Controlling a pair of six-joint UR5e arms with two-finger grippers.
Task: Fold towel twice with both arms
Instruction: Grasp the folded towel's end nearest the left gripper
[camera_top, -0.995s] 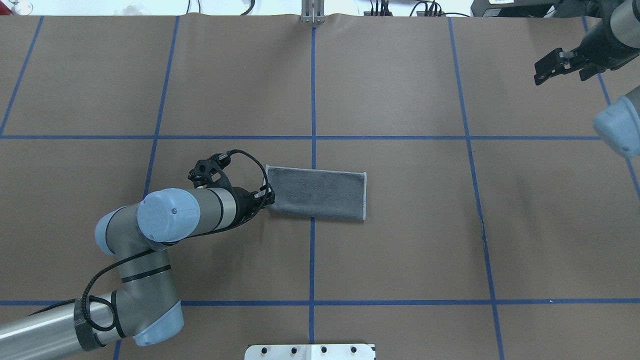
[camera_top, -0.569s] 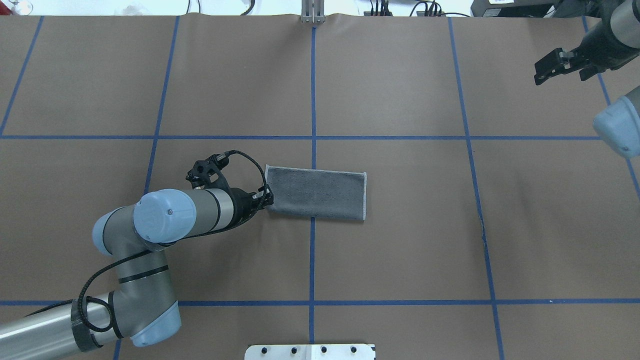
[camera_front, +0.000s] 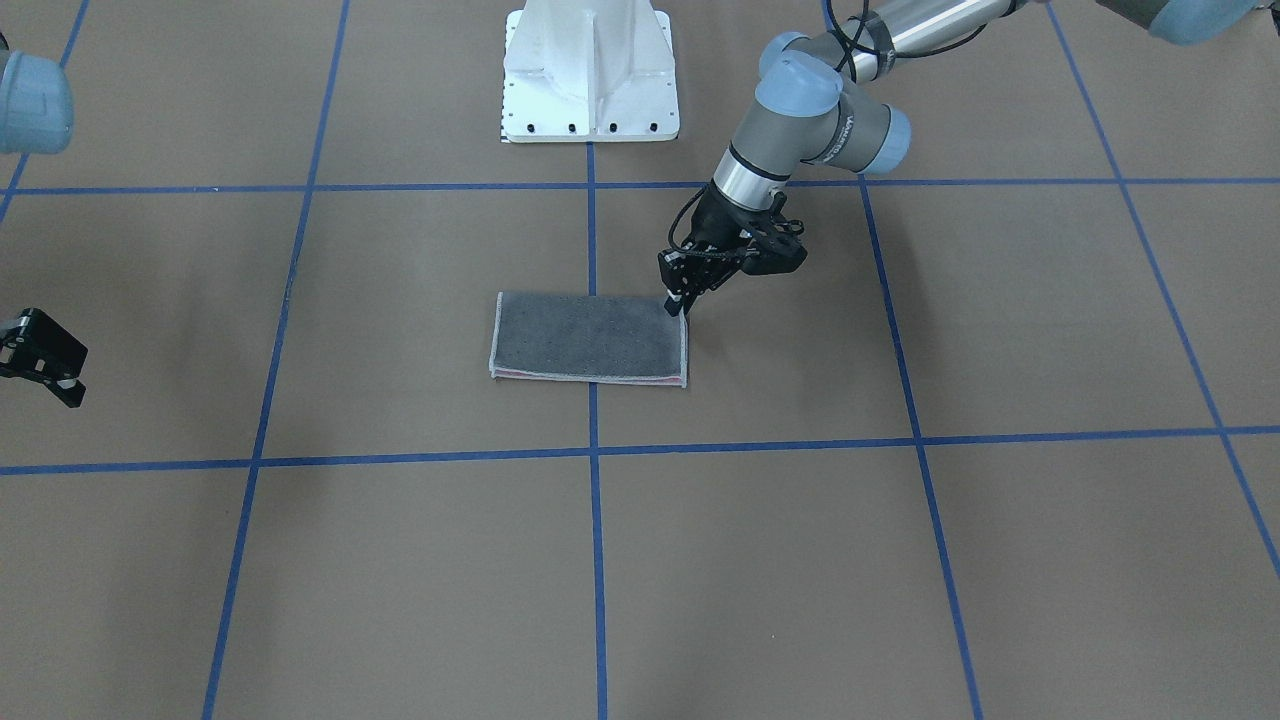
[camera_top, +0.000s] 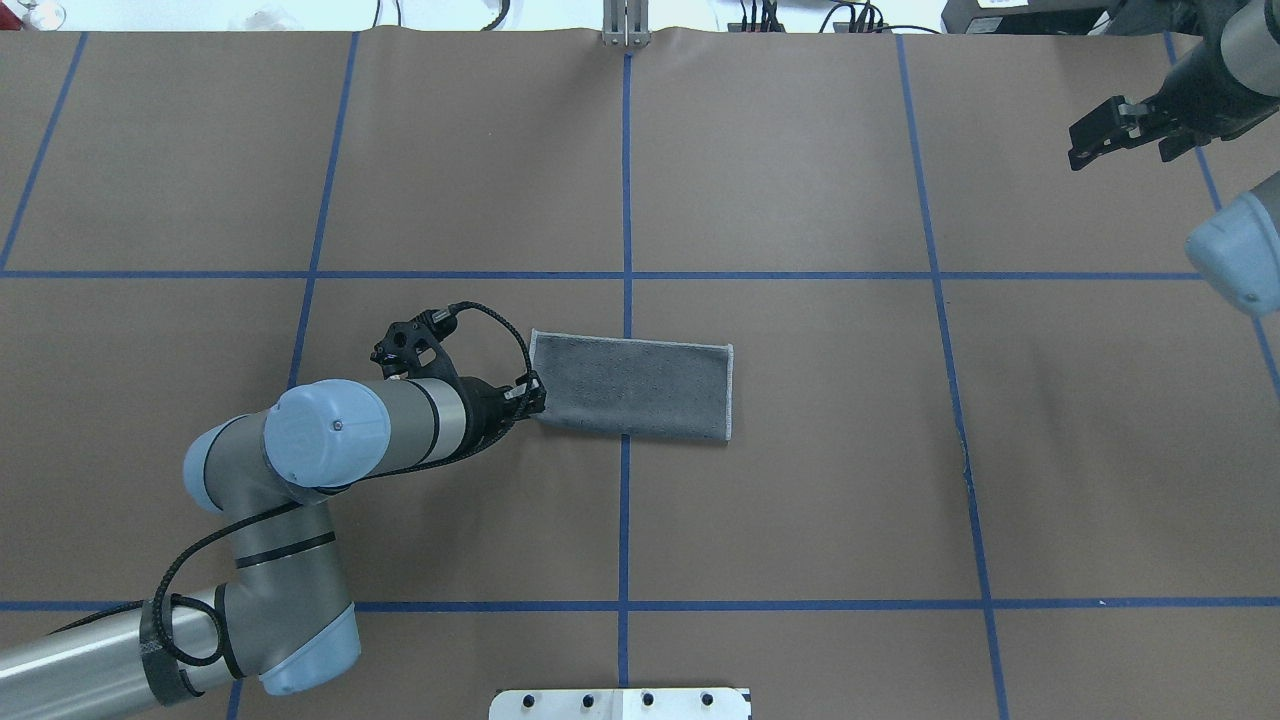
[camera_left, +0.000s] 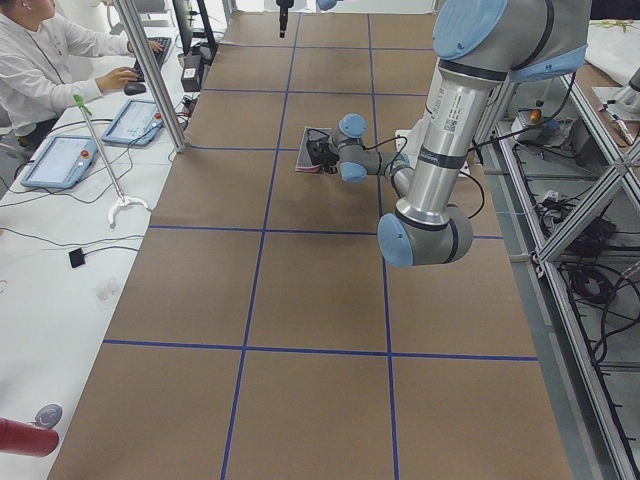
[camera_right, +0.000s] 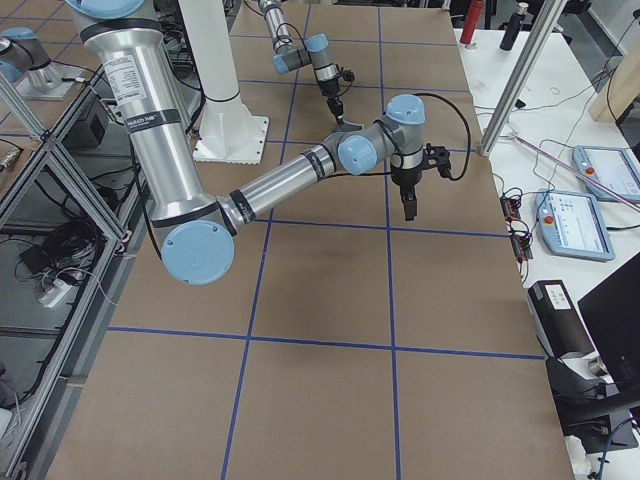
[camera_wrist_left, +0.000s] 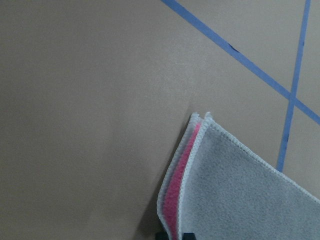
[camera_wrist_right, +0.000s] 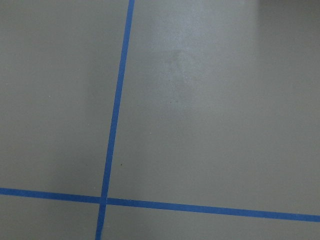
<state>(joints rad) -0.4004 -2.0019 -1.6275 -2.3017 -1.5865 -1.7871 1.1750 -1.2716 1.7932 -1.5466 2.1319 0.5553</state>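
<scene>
The towel (camera_top: 635, 385) lies flat near the table's middle, folded into a long rectangle with the grey face up. In the front-facing view (camera_front: 588, 337) a pink strip shows along its far edge. My left gripper (camera_top: 537, 393) is at the towel's left short end, near its near corner, and is closing on the doubled edge. In the left wrist view the fingertips (camera_wrist_left: 161, 235) stand either side of the layered pink and grey edge of the towel (camera_wrist_left: 240, 195). My right gripper (camera_top: 1085, 140) hangs open and empty far off at the table's far right, also seen in the front-facing view (camera_front: 60, 375).
The white pedestal base (camera_front: 590, 70) stands at the robot's edge of the table. Blue tape lines (camera_top: 626, 200) cross the brown paper cover. A small tear (camera_top: 965, 460) marks the paper right of the towel. An operator (camera_left: 40, 60) sits at a side desk with tablets.
My left arm has drawn back slightly to the left, the gripper staying at the towel's edge. The towel has not visibly moved. The right gripper has barely shifted.
</scene>
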